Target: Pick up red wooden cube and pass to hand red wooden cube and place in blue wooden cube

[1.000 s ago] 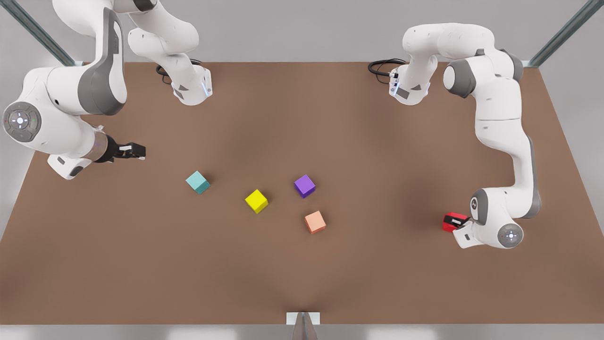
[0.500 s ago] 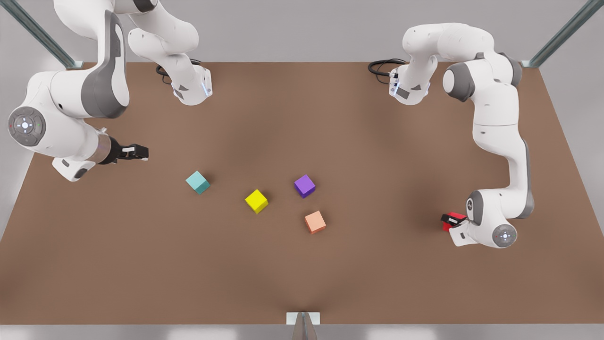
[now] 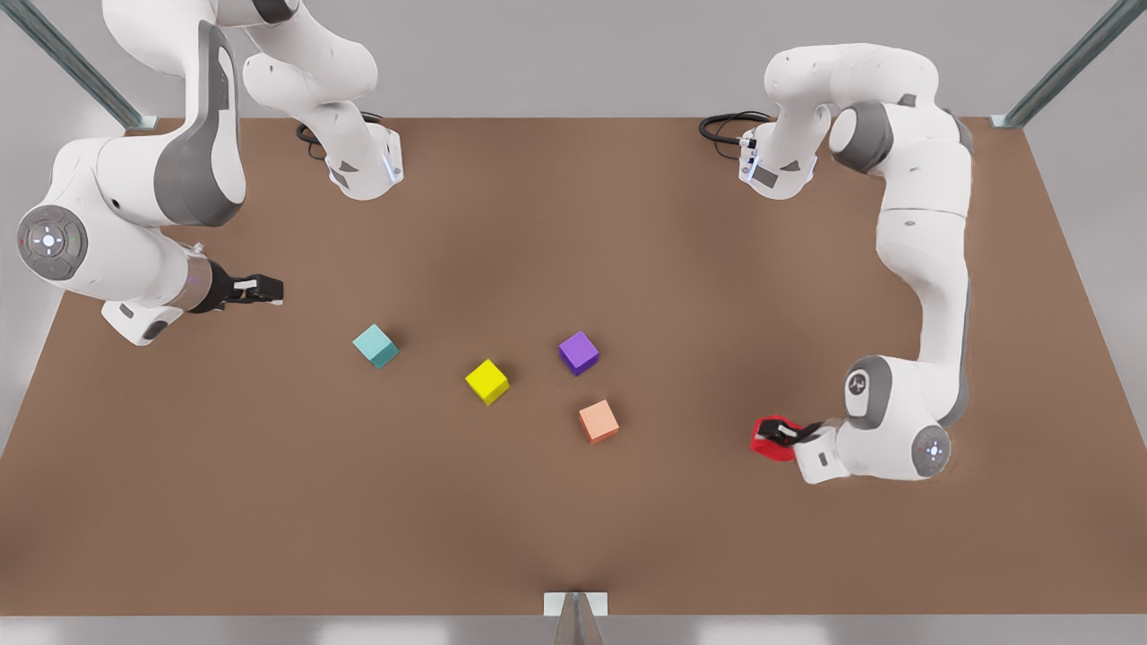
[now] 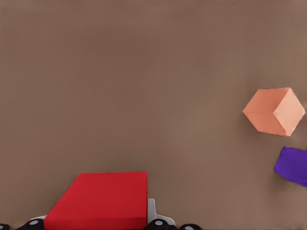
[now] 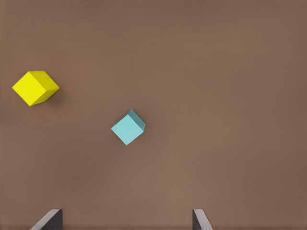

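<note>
The red wooden cube (image 3: 769, 445) sits between the fingers of my left gripper (image 3: 778, 436), low on the front view's right. My left gripper is shut on it. In the left wrist view the red wooden cube (image 4: 100, 201) is close up, with a fingertip (image 4: 158, 223) beside it. The blue wooden cube (image 3: 375, 346) is teal and rests on the table at the front view's left of centre. My right gripper (image 3: 269, 290) hangs open beyond it, further to the front view's left, holding nothing. The right wrist view shows the blue wooden cube (image 5: 128, 127) ahead of the spread fingers.
A yellow cube (image 3: 487, 382), a purple cube (image 3: 579, 353) and a salmon-orange cube (image 3: 598, 421) lie between the two grippers on the brown table (image 3: 573, 520). Both arm bases stand at the far edge. A small metal bracket (image 3: 575, 607) sits at the near edge.
My left gripper has carried the red cube toward the front view's left and a little nearer the table's front edge. The right arm shifted only slightly.
</note>
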Controlling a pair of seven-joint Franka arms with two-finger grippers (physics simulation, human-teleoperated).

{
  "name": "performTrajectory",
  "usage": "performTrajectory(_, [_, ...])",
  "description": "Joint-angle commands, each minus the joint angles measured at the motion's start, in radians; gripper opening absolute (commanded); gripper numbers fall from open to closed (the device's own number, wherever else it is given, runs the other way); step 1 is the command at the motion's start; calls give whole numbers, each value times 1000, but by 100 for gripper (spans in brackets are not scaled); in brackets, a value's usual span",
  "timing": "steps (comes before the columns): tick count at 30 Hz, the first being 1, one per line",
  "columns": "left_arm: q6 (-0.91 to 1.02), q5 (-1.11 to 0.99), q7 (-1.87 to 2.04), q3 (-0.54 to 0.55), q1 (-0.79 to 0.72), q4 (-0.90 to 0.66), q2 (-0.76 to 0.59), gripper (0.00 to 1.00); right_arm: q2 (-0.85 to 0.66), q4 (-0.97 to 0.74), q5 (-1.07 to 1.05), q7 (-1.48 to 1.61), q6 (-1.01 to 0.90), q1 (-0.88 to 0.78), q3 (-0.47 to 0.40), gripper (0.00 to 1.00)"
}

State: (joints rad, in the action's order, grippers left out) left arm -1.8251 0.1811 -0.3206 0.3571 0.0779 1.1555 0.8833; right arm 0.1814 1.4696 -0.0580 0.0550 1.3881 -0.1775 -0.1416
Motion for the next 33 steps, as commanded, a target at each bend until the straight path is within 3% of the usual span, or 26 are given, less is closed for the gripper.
performTrajectory(1, [61, 178, 604, 137, -1, -17, 14, 55, 47, -49, -87, 14, 20, 10, -6, 100])
performTrajectory(4, [-210, 472, 634, 266, -30, -46, 120, 55, 320, -229, -505, 463, 65, 62, -6, 100])
performTrajectory(5, [-227, 506, 635, 336, -41, -151, 230, 55, 391, -256, -598, 627, 91, 59, 8, 100])
performTrajectory(7, [-381, 552, 632, 396, -104, -175, 284, 55, 466, -279, -701, 966, 195, 56, 37, 100])
performTrajectory(9, [-422, 561, 566, 396, -188, -296, 342, 55, 527, -305, -842, 1216, 235, 56, 56, 100])
performTrajectory(11, [-427, 672, 410, 395, -187, -287, 355, 55, 587, -341, -936, 1499, 235, 59, 60, 100])
performTrajectory(15, [-444, 679, 290, 393, -195, -287, 378, 51, 629, -339, -1053, 1931, 149, 61, 66, 100])
performTrajectory(19, [-444, 683, 248, 395, -196, -286, 378, 51, 653, -331, -1108, 2042, 97, 58, 94, 100])
performTrajectory(33, [-476, 919, 41, 395, -257, -290, 430, 52, 751, -347, -1352, 1956, 262, -20, 100, 100])
